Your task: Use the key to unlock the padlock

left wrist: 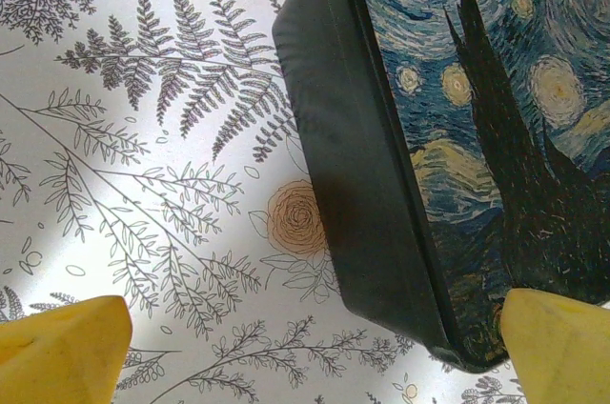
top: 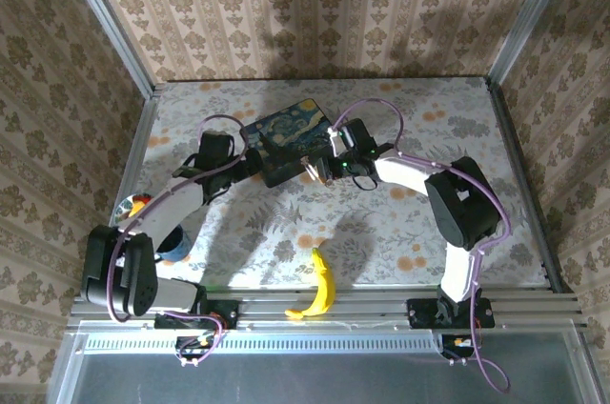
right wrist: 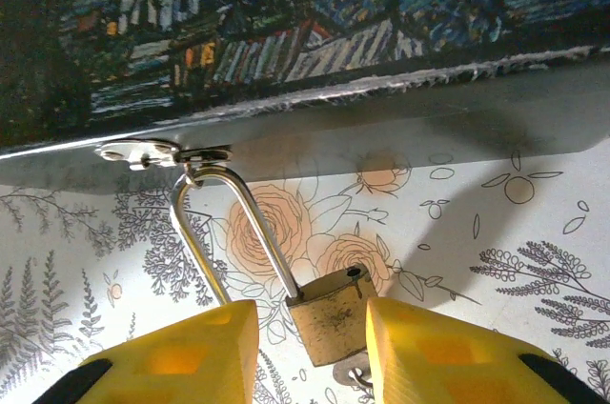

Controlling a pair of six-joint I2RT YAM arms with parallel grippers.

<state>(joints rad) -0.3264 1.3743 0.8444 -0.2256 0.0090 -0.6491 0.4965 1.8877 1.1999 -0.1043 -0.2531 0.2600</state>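
Low in the right wrist view hangs the one padlock (right wrist: 332, 318), its shackle hooked through the clasp (right wrist: 162, 151) of the painted box (right wrist: 286, 23). The left wrist view gives me that box's dark side wall and corner on the worktop (left wrist: 143, 185). My right claw (right wrist: 313, 347) stands narrow astride the padlock body; whether it pinches, I cannot tell. My left claw (left wrist: 313, 342) gapes wide, holding nothing. From above I count one box and one banana (top: 322, 290).
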